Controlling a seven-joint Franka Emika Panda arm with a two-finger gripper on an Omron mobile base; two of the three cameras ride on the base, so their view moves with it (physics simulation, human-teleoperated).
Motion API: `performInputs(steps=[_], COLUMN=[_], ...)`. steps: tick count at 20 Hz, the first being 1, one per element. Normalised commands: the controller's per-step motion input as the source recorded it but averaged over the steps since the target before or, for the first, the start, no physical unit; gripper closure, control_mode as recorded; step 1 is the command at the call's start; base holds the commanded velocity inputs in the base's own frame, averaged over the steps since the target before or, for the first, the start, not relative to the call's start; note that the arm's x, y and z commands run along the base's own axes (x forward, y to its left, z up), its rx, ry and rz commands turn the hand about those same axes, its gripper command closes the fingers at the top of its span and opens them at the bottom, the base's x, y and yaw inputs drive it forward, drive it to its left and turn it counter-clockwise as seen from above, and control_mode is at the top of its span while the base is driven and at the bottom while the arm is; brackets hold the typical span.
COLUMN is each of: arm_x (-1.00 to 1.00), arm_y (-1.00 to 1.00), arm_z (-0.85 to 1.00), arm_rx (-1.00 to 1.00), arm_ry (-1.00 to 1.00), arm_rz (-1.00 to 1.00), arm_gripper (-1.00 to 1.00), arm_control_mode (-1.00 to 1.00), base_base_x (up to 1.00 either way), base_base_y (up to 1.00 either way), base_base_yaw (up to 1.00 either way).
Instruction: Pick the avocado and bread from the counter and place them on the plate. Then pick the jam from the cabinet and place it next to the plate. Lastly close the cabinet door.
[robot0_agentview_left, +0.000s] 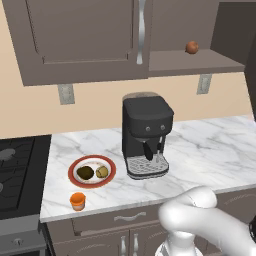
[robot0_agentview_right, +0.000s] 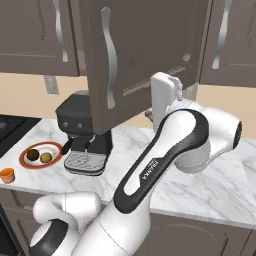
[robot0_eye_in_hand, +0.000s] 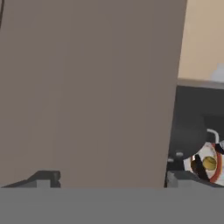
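Note:
The red-rimmed plate (robot0_agentview_left: 75, 165) lies on the marble counter (robot0_agentview_left: 210, 150) left of a coffee machine. It holds the dark avocado (robot0_agentview_left: 85, 172) and the tan bread (robot0_agentview_left: 102, 171). The orange jam (robot0_agentview_left: 77, 201) stands on the counter just in front of the plate, near the front edge. The cabinet door (robot0_agentview_right: 140, 60) is swung partly out over the counter. My gripper (robot0_eye_in_hand: 109, 181) is open, its fingertips (robot0_eye_in_hand: 43, 178) wide apart and right up against the door's flat face. The white hand (robot0_agentview_right: 165, 97) sits at the door's lower right. The plate (robot0_eye_in_hand: 217, 168) and bread (robot0_eye_in_hand: 209, 163) peek past the door's edge.
A black coffee machine (robot0_agentview_left: 147, 135) stands mid-counter right of the plate. A reddish-brown ball (robot0_agentview_left: 192, 47) rests on the open cabinet shelf (robot0_agentview_left: 200, 62). A stove (robot0_agentview_left: 20, 170) adjoins the counter's left end. My arm (robot0_agentview_right: 165, 160) arches over the counter's right part.

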Motion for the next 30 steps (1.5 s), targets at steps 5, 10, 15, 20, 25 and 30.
performInputs(steps=[5, 10, 15, 20, 25, 30], arm_x=[0.0, 0.1, 0.55, 0.78, 0.94, 0.98], arm_y=[0.9, 0.94, 0.76, 0.49, 0.13, 0.0], arm_z=[0.0, 0.0, 0.0, 0.04, 0.11, 0.19], arm_rx=[0.0, 0.0, -0.01, 0.0, 0.0, 0.03], arm_ry=[0.0, 0.02, 0.13, 0.17, 0.23, 0.29], arm_rz=[-0.43, -0.5, -0.4, -0.29, -0.23, -0.16], arm_gripper=[-1.0, -1.0, -1.0, -1.0, -1.0, -1.0], arm_control_mode=[-1.0, -1.0, -1.0, -1.0, -1.0, -1.0], base_base_x=[0.0, 0.0, 0.0, 0.0, 0.0, 0.0], base_base_y=[0.0, 0.0, 0.0, 0.0, 0.0, 0.0], base_base_yaw=[0.0, 0.0, 0.0, 0.0, 0.0, 0.0])
